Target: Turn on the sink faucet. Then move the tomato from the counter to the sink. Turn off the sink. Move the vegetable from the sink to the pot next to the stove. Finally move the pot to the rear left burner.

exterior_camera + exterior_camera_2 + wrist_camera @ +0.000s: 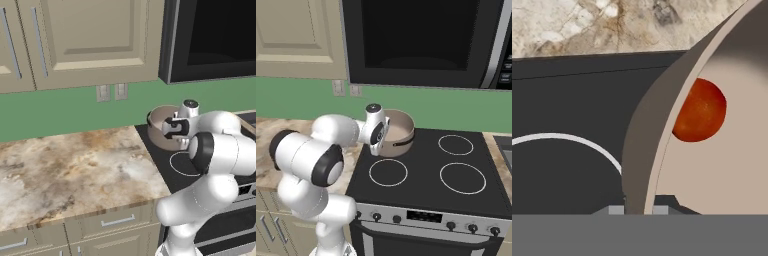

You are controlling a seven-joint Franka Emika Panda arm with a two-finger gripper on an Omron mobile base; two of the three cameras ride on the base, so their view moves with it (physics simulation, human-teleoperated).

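The grey-brown pot (400, 131) stands at the rear left of the black stove (421, 192), over the rear left burner's place. In the left base view the pot (159, 122) sits just past the counter (75, 170). My gripper (638, 210) is shut on the pot's near rim, one finger inside the wall (643, 150) and one outside. The red-orange tomato (701, 111) lies on the pot's floor. My gripper (176, 131) reaches the pot from the left, and it shows again at the pot's left side (379, 136). The sink faucet is out of view.
Three white burner rings show bare on the stove, the front left one (388, 172) nearest my arm. A black microwave (426, 40) hangs above. Beige cabinets (75, 40) and a green wall back the counter. A dark grey corner (506, 147) shows right of the stove.
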